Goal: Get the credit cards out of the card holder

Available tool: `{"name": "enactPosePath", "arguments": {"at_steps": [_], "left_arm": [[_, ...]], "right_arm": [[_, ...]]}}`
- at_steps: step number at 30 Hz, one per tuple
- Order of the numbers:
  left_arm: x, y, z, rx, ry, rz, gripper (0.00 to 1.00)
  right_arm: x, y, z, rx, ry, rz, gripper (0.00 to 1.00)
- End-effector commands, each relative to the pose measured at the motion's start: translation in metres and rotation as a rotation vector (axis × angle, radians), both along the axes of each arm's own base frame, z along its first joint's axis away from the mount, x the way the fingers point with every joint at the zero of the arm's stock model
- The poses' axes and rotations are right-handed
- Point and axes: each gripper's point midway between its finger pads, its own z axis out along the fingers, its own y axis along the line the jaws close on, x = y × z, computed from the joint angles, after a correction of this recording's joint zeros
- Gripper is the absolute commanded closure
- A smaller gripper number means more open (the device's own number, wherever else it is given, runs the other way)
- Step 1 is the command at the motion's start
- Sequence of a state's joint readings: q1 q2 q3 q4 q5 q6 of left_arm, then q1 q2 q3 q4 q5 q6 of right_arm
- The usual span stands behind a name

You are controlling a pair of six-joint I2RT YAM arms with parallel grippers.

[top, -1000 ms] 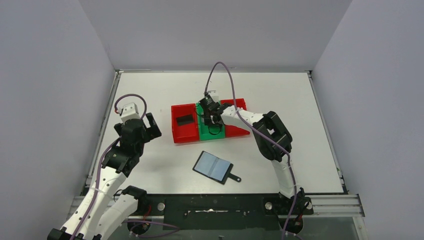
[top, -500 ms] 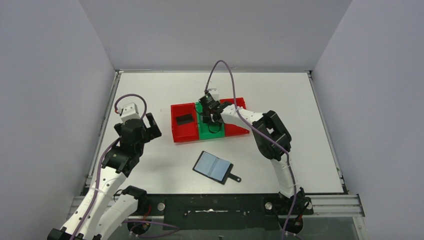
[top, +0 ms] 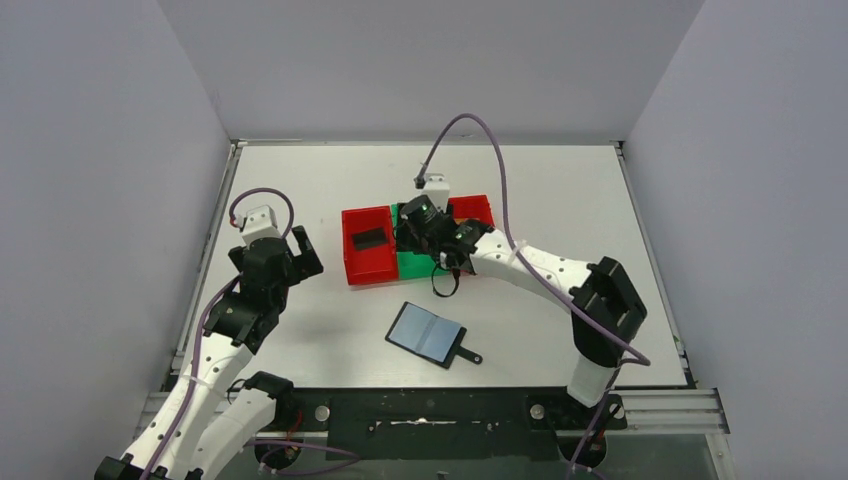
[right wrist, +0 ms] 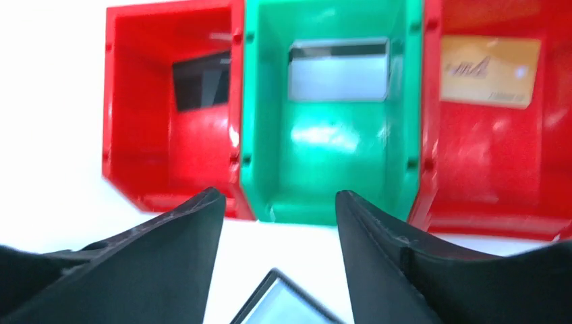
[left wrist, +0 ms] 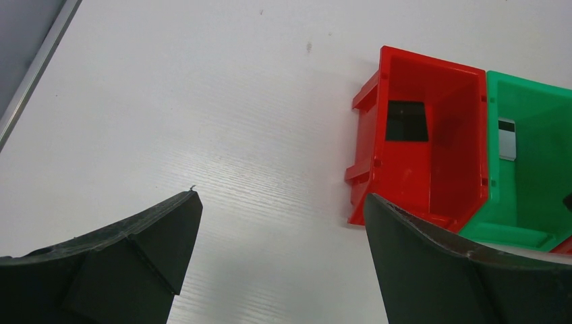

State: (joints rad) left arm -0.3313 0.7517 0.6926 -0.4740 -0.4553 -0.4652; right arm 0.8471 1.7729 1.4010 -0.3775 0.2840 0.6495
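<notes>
Card holder (top: 428, 333) lies open and flat on table (top: 300, 180), blue-grey inside up, toward front edge, apart from bins. Black card (right wrist: 201, 82) is in left red bin (right wrist: 135, 101), silver-grey card (right wrist: 338, 71) in green bin (right wrist: 324, 175), orange-gold card (right wrist: 490, 62) in right red bin (right wrist: 485, 162). Right gripper (right wrist: 278, 202) hangs above near edge of green bin, fingers moderately parted, nothing between them. Left gripper (left wrist: 282, 199) is over table left of bins, fingers spread wide, holding nothing.
</notes>
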Motion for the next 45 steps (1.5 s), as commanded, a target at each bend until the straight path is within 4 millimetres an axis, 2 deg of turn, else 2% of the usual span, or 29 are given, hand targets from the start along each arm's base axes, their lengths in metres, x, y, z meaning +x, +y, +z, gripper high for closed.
{"name": "enactPosePath", "arguments": {"at_steps": [1,4,7,10,15,18,24,29,36,45], "left_arm": [[0.008,-0.001,0.012,-0.012,-0.051,-0.005,0.07],[0.008,-0.002,0.011,-0.012,-0.047,-0.007,0.07],[0.009,-0.002,0.011,-0.013,-0.048,-0.010,0.07],[0.009,-0.003,0.012,-0.014,-0.049,-0.014,0.07],[0.009,-0.004,0.011,-0.013,-0.047,-0.019,0.07],[0.009,-0.002,0.011,-0.011,-0.047,-0.013,0.07],[0.010,-0.005,0.010,-0.017,-0.042,-0.024,0.07],[0.010,-0.005,0.010,-0.019,-0.043,-0.027,0.07],[0.009,-0.005,0.011,-0.019,-0.047,-0.027,0.07],[0.009,-0.005,0.009,-0.015,-0.042,-0.027,0.07]], "right_arm": [[-0.044,0.004,-0.014,0.040,0.024,-0.109,0.35],[-0.078,0.018,-0.029,0.045,0.052,-0.139,0.27],[-0.101,0.031,-0.048,0.034,0.092,-0.158,0.19],[-0.119,0.041,-0.066,-0.002,0.131,-0.156,0.16],[-0.139,0.034,-0.083,-0.071,0.180,-0.205,0.16],[-0.143,0.025,-0.083,-0.088,0.182,-0.238,0.19],[-0.151,0.024,-0.088,-0.095,0.208,-0.239,0.21],[-0.156,0.016,-0.099,-0.133,0.234,-0.259,0.25],[-0.160,0.006,-0.127,-0.197,0.282,-0.242,0.27],[-0.167,-0.006,-0.144,-0.257,0.288,-0.229,0.43]]}}
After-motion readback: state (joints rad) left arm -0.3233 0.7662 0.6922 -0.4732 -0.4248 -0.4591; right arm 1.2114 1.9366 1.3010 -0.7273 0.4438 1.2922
